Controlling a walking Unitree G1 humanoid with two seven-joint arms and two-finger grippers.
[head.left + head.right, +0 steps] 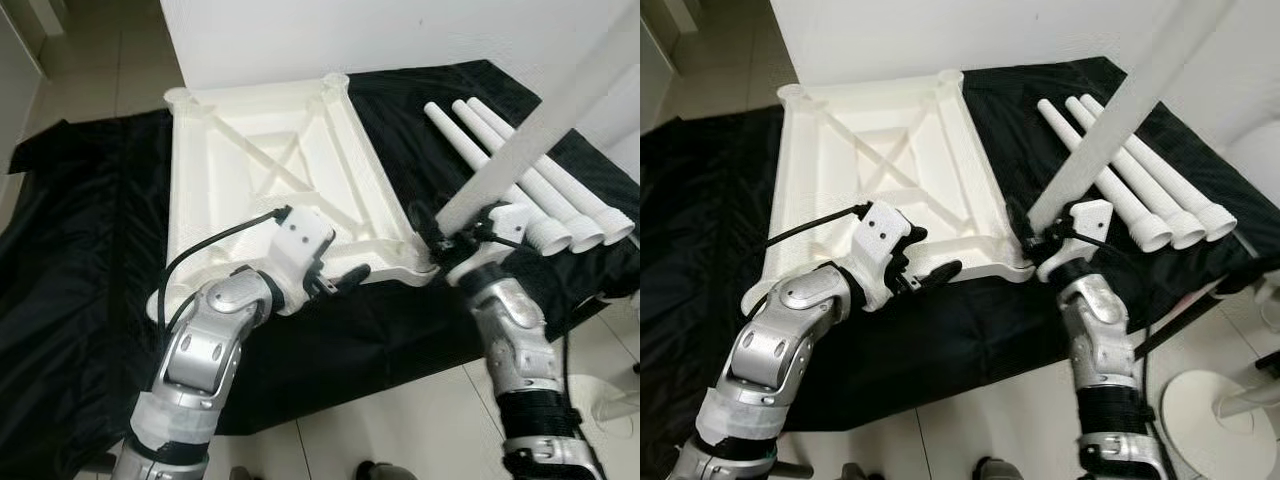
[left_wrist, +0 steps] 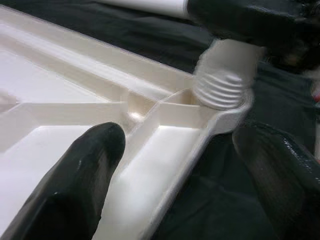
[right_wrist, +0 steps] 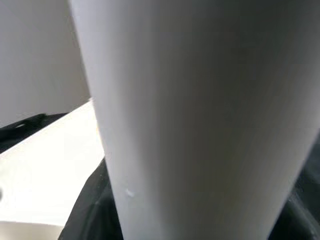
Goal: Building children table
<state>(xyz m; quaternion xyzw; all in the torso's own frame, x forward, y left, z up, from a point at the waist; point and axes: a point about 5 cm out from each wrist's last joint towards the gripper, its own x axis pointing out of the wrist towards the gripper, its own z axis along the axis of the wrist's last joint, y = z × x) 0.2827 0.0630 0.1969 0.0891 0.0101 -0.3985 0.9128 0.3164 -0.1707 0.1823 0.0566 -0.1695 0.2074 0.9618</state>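
a white tabletop (image 1: 270, 160) lies upside down on a black cloth (image 1: 90, 240), its ribbed underside facing up, with a diagonal cross brace in the middle and round sockets at the corners. the cloth covers a low surface above a pale tiled floor (image 1: 400, 420), with a white wall (image 1: 400, 35) behind.

the right gripper (image 1: 440, 238) is closed on a white leg (image 1: 545, 110) near its lower end and holds it tilted, the top leaning away to the robot's right. in the left wrist view the leg's threaded end (image 2: 220, 87) sits at the near right corner socket (image 2: 227, 107) of the tabletop, touching its rim; how far it is seated cannot be told. in the right wrist view the leg (image 3: 200, 125) is seen close up, with the tabletop (image 3: 45, 165) pale behind it.

the left gripper (image 1: 340, 280) is at the near edge of the tabletop, just beside that same corner. its fingers (image 2: 75, 175) are spread apart, one over the inner tray and the other outside the rim over the cloth, holding nothing.

three more legs (image 1: 520, 185) lie side by side on the cloth to the right of the tabletop, threaded ends toward the robot, touching one another.

a white round stand base (image 1: 1220, 410) rests on the floor at the far right.
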